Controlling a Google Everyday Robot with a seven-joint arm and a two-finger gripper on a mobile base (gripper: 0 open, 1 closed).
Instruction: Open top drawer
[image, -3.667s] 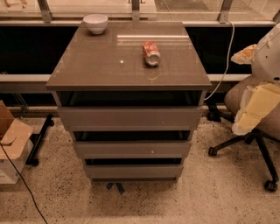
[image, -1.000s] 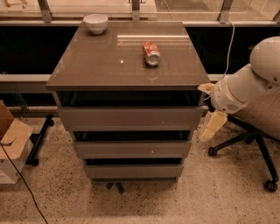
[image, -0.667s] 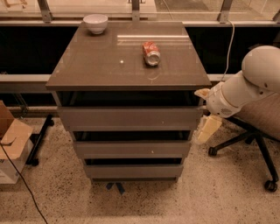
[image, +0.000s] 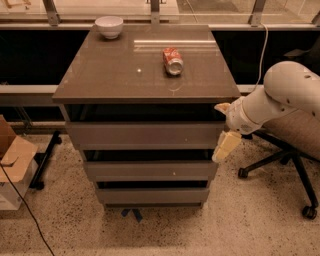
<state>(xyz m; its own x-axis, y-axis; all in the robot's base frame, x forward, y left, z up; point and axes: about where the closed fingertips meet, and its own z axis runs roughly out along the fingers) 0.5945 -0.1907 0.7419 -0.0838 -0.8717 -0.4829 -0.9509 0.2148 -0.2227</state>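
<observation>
Nearest us, on the speckled floor, we are noting a blue tape mark (image: 132, 214) under the cabinet and a cardboard box (image: 15, 162) at the near left. Moving up the cabinet, we are passing the lowest drawer front (image: 152, 195) and the middle drawer front (image: 150, 170), both shut. Above them, directly under the tabletop (image: 110, 75), we are reaching the top drawer (image: 145, 135), its flat front looking closed. The gripper (image: 219, 132) is hanging at that drawer's right end, just beside or touching the panel's edge. Its two pale fingers are standing wide apart, one high and one low, holding nothing. We are judging this to be the approach step, with no hold made yet. The next move is calling for a finger hooked behind the handleless panel's edge, then a straight pull toward the near side. An office chair (image: 295, 132) is standing at right. Farther back, a red can (image: 173, 61) is lying on the tabletop, and a white bowl (image: 109, 26) is sitting at its far left.
</observation>
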